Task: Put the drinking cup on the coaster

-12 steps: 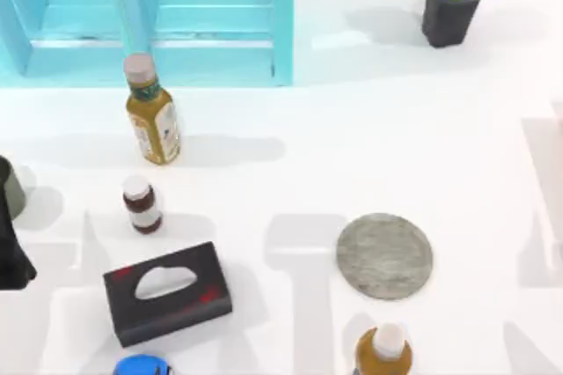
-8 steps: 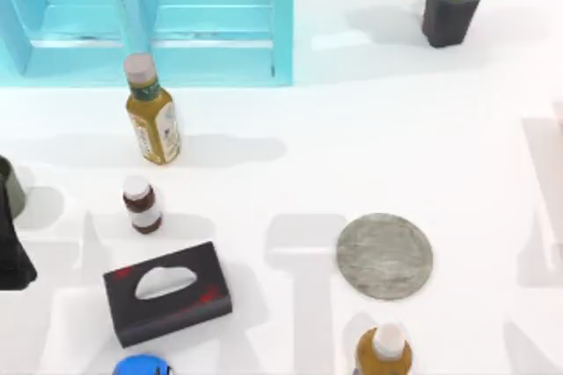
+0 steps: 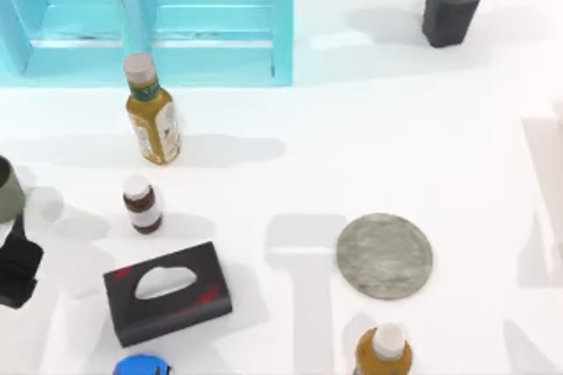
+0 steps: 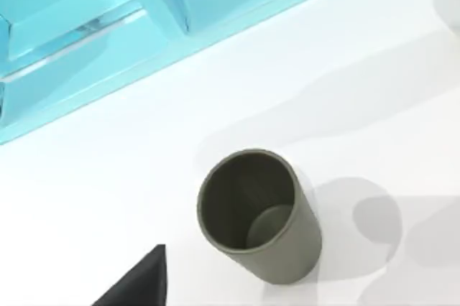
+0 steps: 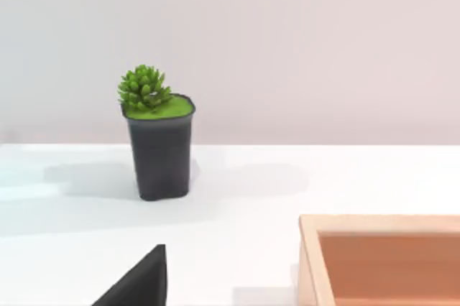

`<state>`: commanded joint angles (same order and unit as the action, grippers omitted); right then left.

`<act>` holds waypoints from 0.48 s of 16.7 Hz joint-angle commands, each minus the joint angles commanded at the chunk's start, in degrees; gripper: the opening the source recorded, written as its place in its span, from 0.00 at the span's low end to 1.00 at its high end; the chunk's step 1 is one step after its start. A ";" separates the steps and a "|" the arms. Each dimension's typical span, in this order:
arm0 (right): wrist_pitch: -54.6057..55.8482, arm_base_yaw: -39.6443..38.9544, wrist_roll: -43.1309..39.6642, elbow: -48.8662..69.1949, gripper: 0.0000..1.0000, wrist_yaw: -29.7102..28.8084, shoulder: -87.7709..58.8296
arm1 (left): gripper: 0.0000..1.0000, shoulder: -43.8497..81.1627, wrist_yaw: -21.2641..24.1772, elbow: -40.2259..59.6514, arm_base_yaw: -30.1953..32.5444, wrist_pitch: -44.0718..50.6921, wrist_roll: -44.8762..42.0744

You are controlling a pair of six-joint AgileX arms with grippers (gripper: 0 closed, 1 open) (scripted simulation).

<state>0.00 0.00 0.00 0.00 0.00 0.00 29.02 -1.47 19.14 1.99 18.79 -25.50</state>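
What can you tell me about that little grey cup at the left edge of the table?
The drinking cup is a plain matte grey-olive cylinder with no handle or markings. It stands upright on the white table, mouth open and empty inside. In the top view it sits at the far left edge, left of the small brown bottle and well apart from the coaster. The left gripper's dark body is just beside it; nothing visibly touches the cup except the table.

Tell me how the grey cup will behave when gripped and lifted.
The cup looks rigid, so it should hold its shape when squeezed. It is empty inside, so probably light. Its smooth, handleless wall may slip, and being taller than wide it could tip if nudged near the rim.
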 joint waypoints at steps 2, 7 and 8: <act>0.00 0.00 0.00 0.00 1.00 0.00 0.00 | 1.00 10.37 -1.63 6.08 -0.10 7.53 -9.44; 0.00 0.00 0.00 0.00 1.00 0.00 0.00 | 1.00 37.10 -6.01 23.31 -1.44 28.06 -34.30; 0.00 0.00 0.00 0.00 1.00 0.00 0.00 | 1.00 42.05 -6.55 27.11 -1.89 31.89 -39.04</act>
<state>0.00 0.00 0.00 0.00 0.00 0.00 71.07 -8.02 46.25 0.09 50.68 -64.54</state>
